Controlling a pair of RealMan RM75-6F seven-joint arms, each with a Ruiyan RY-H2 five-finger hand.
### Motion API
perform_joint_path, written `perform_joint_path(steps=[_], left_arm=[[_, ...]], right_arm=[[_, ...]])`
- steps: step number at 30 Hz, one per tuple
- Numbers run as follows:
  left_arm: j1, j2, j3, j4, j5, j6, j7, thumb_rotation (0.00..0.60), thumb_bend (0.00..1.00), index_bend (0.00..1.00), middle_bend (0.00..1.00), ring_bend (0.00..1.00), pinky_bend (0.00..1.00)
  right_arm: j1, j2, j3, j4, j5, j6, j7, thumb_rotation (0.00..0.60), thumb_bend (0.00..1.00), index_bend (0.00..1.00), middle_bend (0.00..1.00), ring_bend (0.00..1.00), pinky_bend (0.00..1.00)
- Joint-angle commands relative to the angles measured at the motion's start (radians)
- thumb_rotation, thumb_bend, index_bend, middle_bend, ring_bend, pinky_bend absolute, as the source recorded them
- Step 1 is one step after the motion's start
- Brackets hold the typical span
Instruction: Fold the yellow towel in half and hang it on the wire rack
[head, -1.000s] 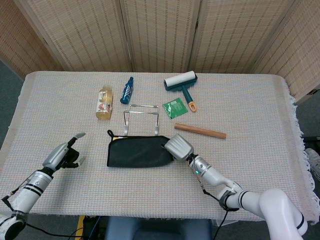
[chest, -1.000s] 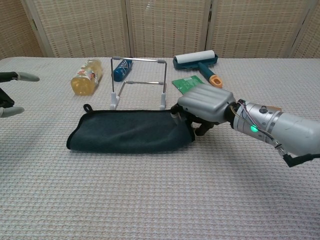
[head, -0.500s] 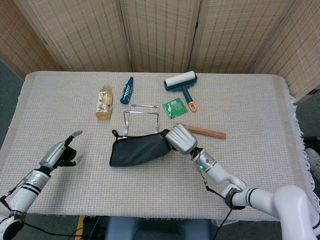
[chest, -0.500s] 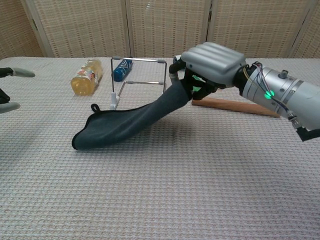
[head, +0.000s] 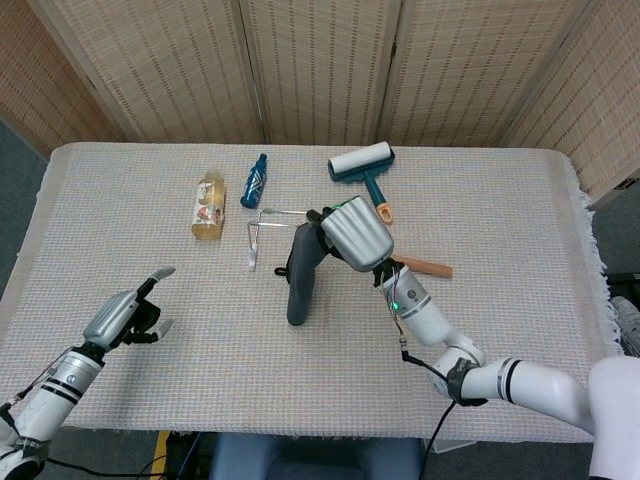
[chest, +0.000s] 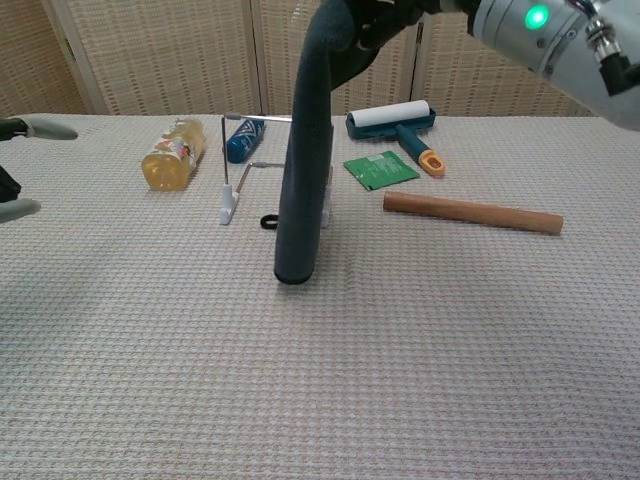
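Observation:
The towel (head: 300, 276) is dark, almost black, not yellow, and folded into a long strip. My right hand (head: 355, 233) grips its top end and holds it up, so it hangs nearly straight down. In the chest view the towel (chest: 305, 150) reaches to about the tabletop, just in front of the wire rack (chest: 232, 170). There the right hand (chest: 392, 12) is mostly cut off at the top edge. The rack (head: 266, 234) stands upright to the left of the hand, partly hidden by the towel. My left hand (head: 130, 317) hovers far left, fingers apart, holding nothing.
A yellow drink bottle (head: 208, 204) and a blue bottle (head: 254, 180) lie behind the rack. A lint roller (head: 362, 165) and a green packet (chest: 380, 168) lie to its right. A wooden rod (chest: 472, 213) lies right of the towel.
My right hand has risen and moved toward the rack, lifting the towel off the table until it hangs vertically. The left hand has barely moved.

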Motion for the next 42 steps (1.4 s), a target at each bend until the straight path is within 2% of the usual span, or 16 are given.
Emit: perform_joint_path(steps=[1, 10, 16, 22, 31, 42], left_arm=[[0.003, 0.01, 0.006, -0.012, 0.01, 0.007, -0.002, 0.6, 0.43, 0.0, 0.91, 0.86, 0.93], [0.005, 0.031, 0.016, -0.035, 0.021, 0.014, 0.004, 0.6, 0.43, 0.0, 0.91, 0.86, 0.93], [0.009, 0.041, 0.023, -0.041, 0.018, 0.015, 0.0, 0.6, 0.43, 0.0, 0.91, 0.86, 0.93], [0.012, 0.044, 0.026, -0.037, 0.017, 0.018, -0.01, 0.6, 0.43, 0.0, 0.92, 0.86, 0.93], [0.019, 0.045, 0.031, -0.024, 0.012, 0.02, -0.027, 0.6, 0.43, 0.0, 0.91, 0.86, 0.93], [0.023, 0.044, 0.031, -0.014, -0.001, 0.017, -0.031, 0.6, 0.43, 0.0, 0.91, 0.86, 0.93]], right_arm=[[0.036, -0.008, 0.028, 0.009, 0.044, -0.028, -0.047, 0.6, 0.57, 0.61, 0.93, 1.0, 1.0], [0.168, -0.08, 0.095, 0.127, 0.18, -0.108, -0.189, 0.6, 0.57, 0.61, 0.93, 1.0, 1.0], [0.266, -0.143, 0.109, 0.262, 0.25, -0.156, -0.284, 0.6, 0.57, 0.61, 0.93, 1.0, 1.0], [0.334, -0.203, 0.106, 0.396, 0.298, -0.19, -0.323, 0.6, 0.57, 0.62, 0.93, 1.0, 1.0], [0.423, -0.29, 0.094, 0.635, 0.308, -0.247, -0.269, 0.6, 0.57, 0.62, 0.93, 1.0, 1.0], [0.524, -0.422, 0.086, 0.938, 0.291, -0.33, -0.118, 0.6, 0.54, 0.61, 0.94, 1.0, 1.0]])
